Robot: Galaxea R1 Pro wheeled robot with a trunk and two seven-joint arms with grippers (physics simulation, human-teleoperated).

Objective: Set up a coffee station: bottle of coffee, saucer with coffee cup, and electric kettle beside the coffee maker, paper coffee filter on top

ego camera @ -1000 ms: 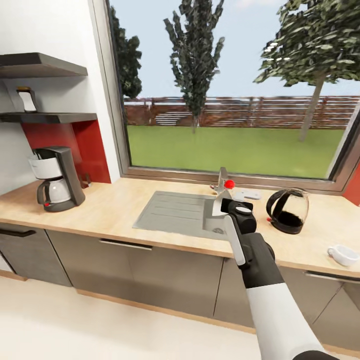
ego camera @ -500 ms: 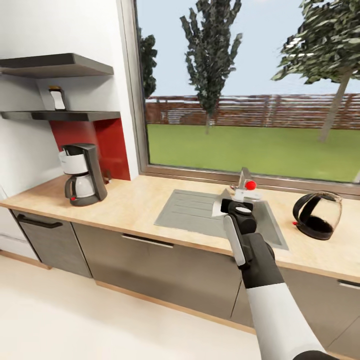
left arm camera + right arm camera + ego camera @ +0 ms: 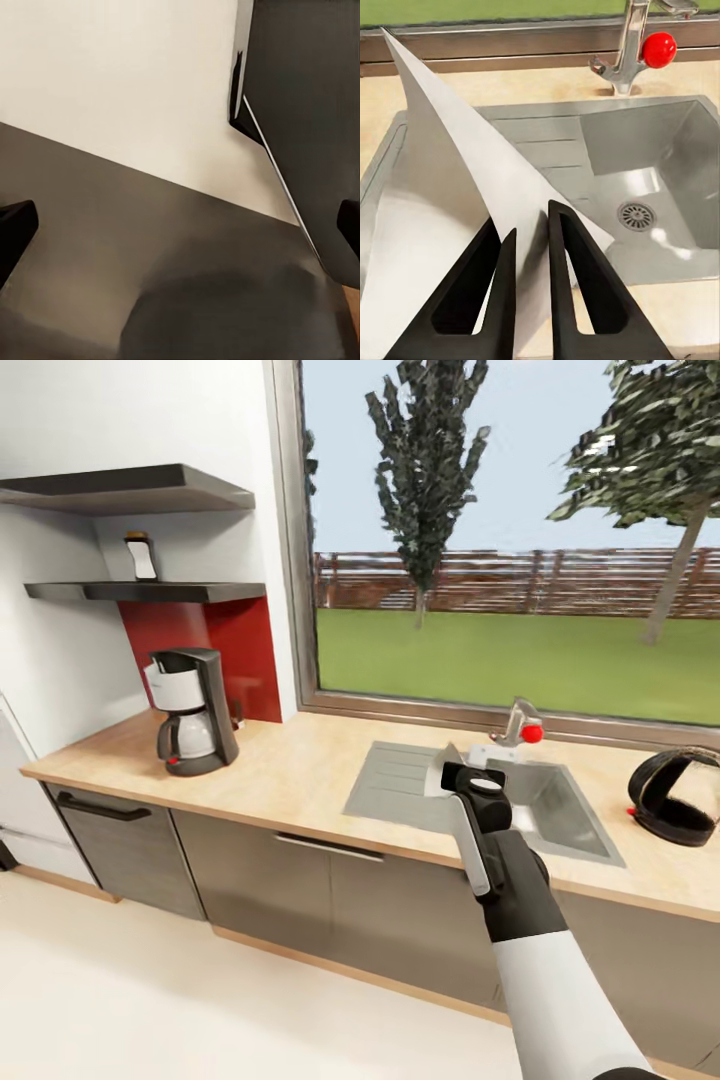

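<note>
The right tool [image 3: 531,247] is clenched on a thin white paper coffee filter [image 3: 472,217], its two black fingers [image 3: 574,277] pinching the sheet near one edge; the right wrist view shows the filter fanning away from the fingers into a long point, held above the grey steel sink [image 3: 660,172] with its round drain, chrome tap [image 3: 626,45] and red knob [image 3: 658,49]. From the head view the same tool [image 3: 458,770] appears at the end of the white and black arm, with only a small white corner of the filter [image 3: 447,756] peeking above it, over the sink [image 3: 560,810] set into the light wooden surface [image 3: 290,770]. That view also takes in what the wrist cameras miss: the black and white coffee maker [image 3: 193,710] standing on the surface at its far left end beside a red wall panel [image 3: 230,650], the small dark-capped bottle of coffee [image 3: 141,556] on the lower dark wall shelf [image 3: 150,591] above it, and the black electric kettle [image 3: 675,795] well apart at the right, past the sink. The left wrist view looks onto dark grey panels and a pale floor, with the two black tips of the left tool [image 3: 180,225] at opposite edges, spread wide and released, holding nothing.
</note>
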